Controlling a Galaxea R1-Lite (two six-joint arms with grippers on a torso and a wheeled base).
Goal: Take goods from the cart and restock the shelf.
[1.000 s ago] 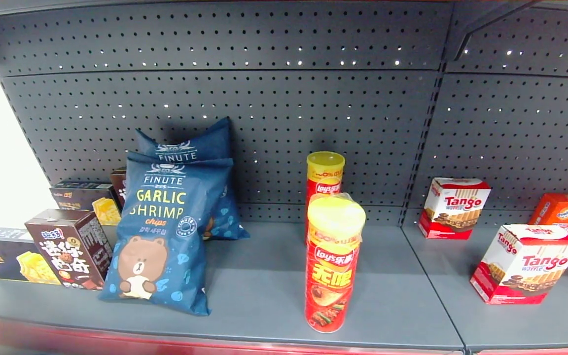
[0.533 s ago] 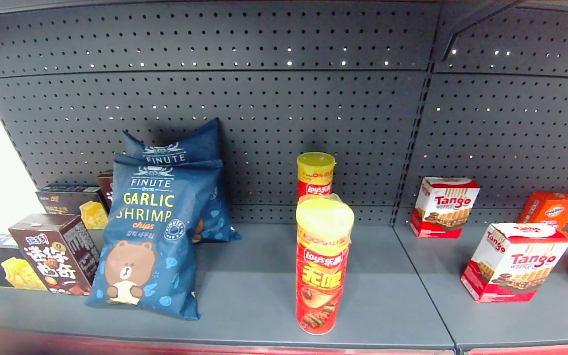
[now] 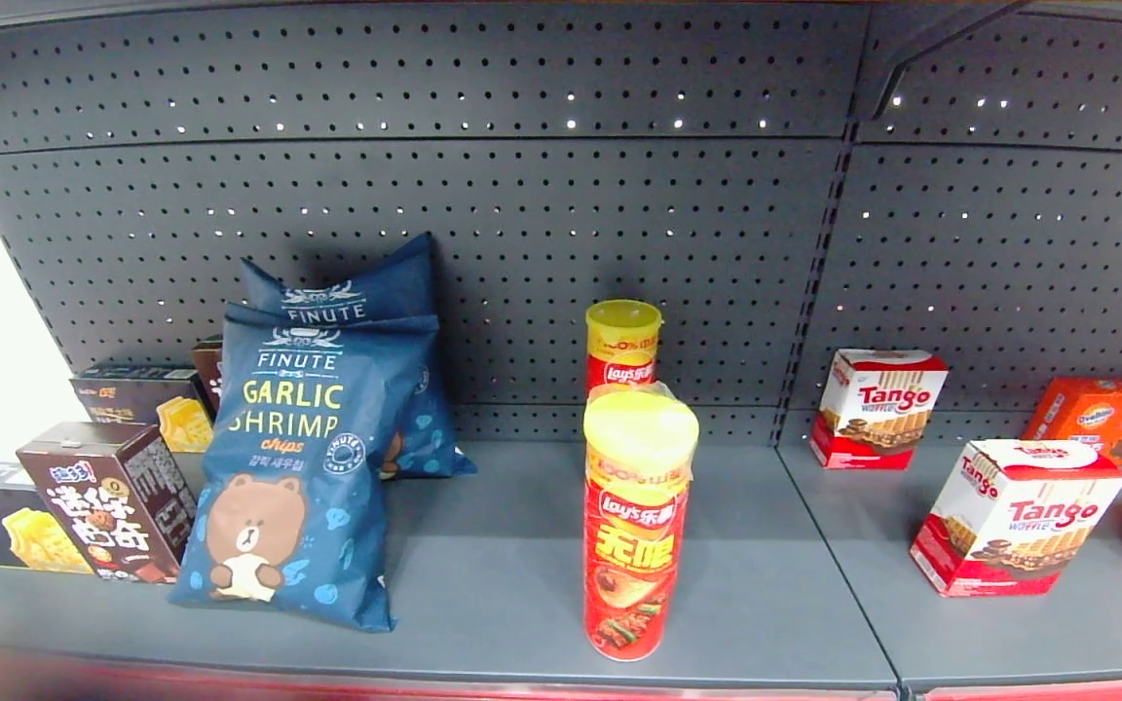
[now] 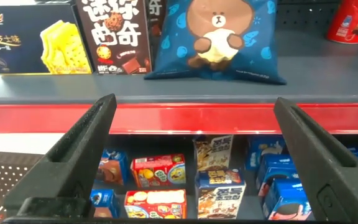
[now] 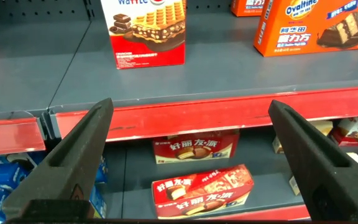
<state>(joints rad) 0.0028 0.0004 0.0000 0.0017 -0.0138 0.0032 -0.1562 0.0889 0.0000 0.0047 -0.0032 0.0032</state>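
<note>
Shelf [image 3: 522,574]: a flat grey metal deck with a red front lip and a perforated back panel, straight ahead in the head view, with bare stretches on either side of the cans.

Both arms sit low at its front edge. The left gripper [image 4: 194,106] has its jaws spread wide with nothing between them, below the bags. The right gripper [image 5: 191,106] is just as wide and empty, below the wafer boxes.

The step in hand looks like fetching the next item. Draw the arms straight back off the lip, and later set new stock upright into the bare gaps, clear of the cans.

Bags [image 3: 298,467]: soft, crinkly blue pouches leaning back, likely to slump if nudged. Cans [image 3: 639,526]: tall slick cylinders with yellow lids, one behind the other, easily tipped. Wafer boxes [image 3: 1014,516] and dark boxes [image 3: 108,501]: rigid card, square-edged, stable.
</note>
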